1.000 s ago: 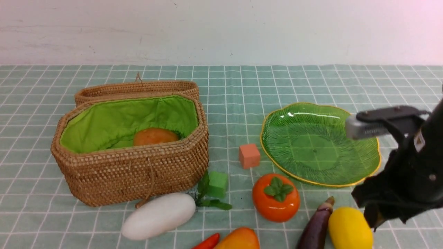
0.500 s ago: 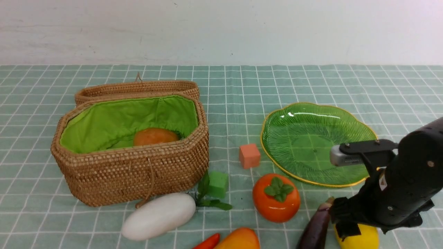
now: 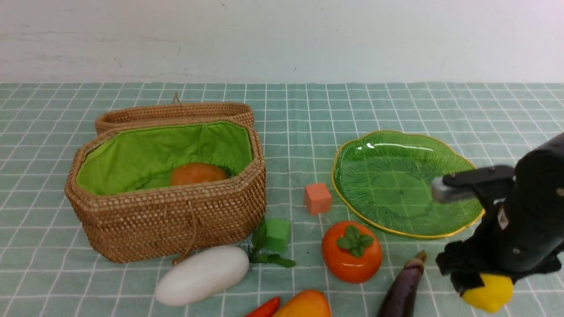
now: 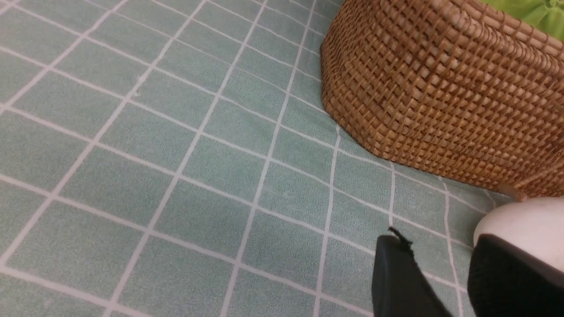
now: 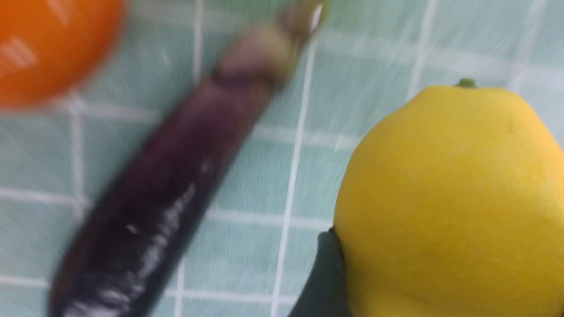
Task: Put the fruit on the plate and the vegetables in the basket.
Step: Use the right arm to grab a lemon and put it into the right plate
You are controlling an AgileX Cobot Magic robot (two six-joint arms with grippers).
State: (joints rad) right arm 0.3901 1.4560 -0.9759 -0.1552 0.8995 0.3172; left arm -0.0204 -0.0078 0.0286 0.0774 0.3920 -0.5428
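The right hand grips the lemon. In the right wrist view the yellow fruit presses against one dark finger, with the eggplant just beside it on the table. The lemon is on the robot's side of the plate, which holds nothing.

The persimmon stands between the eggplant and a green cube, with an orange cube behind it. The mango and the red pepper lie at the near edge, touching.

The basket stands open on the left with the potato inside on the green lining. The white radish lies just in front of it.

The left hand shows only in its wrist view. It is low over the cloth near the basket's wall, its fingers apart with nothing between them and the radish just beyond one finger.
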